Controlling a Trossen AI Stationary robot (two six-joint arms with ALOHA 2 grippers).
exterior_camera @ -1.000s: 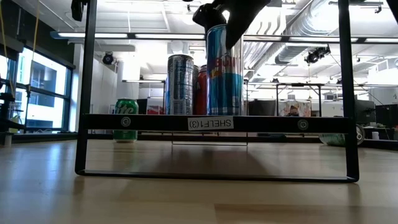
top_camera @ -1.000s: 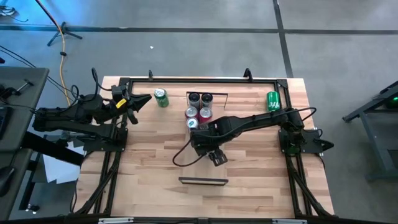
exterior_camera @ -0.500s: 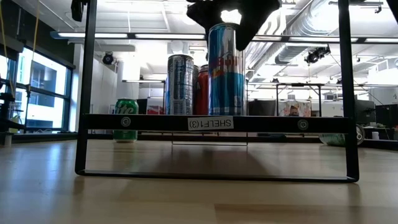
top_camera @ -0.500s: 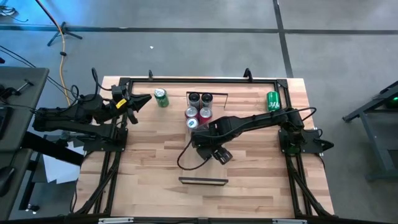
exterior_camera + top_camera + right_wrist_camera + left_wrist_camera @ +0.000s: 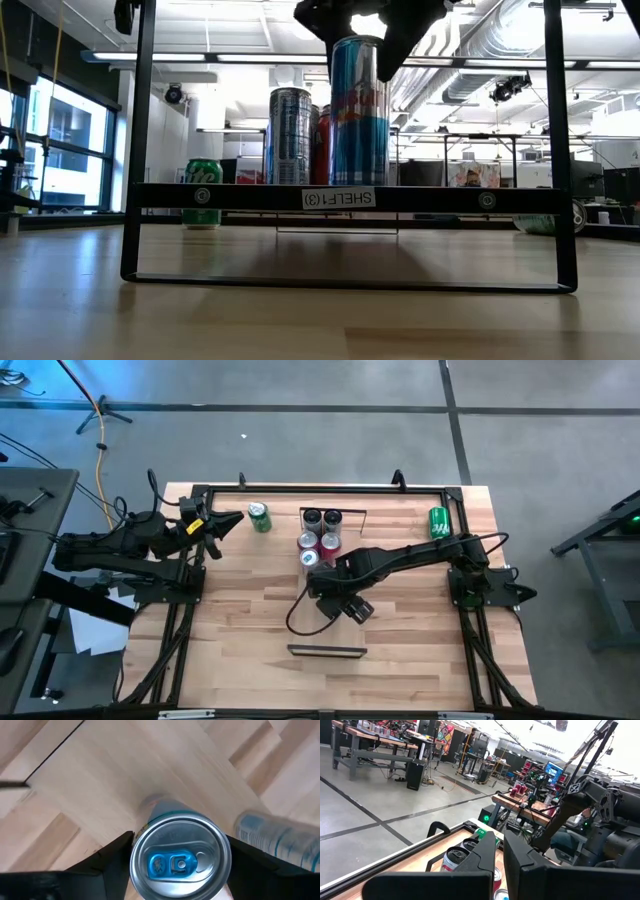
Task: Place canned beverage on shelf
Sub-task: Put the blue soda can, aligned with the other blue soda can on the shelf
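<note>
The canned beverage (image 5: 358,110) was held upright over the shelf (image 5: 250,198), its long axis vertical and its lid facing straight up. It was a tall, slim can with a blue and silver wall and some red print. In the right wrist view its bright silver lid was ringed by a rolled rim and carried a blue pull tab. In the low view it rose just above the label on the shelf's dark front rail, nearer the camera than the other cans there. Those were a tall grey can (image 5: 290,135) and, partly hidden between the two, a red can (image 5: 322,140), both also upright. From above, that cluster of cans (image 5: 320,535) sat toward the far end of the shelf. The right arm reached in from the right side of the surface (image 5: 230,610), covering the spot where the beverage was. The right claw (image 5: 362,35) hung directly over the can, pointing down. Its two dark fingers (image 5: 112,852) were spread apart, one on each side of the lid and level with only the very top of the can. Close to the rim, they held the can between them. One green can (image 5: 259,517) stood on the surface off to the left of the shelf, and a second green can (image 5: 438,521) lay near the far right corner. The left claw (image 5: 232,520) waited near the surface's far left corner, close beside the first green can, with its fingers drawn together.
</note>
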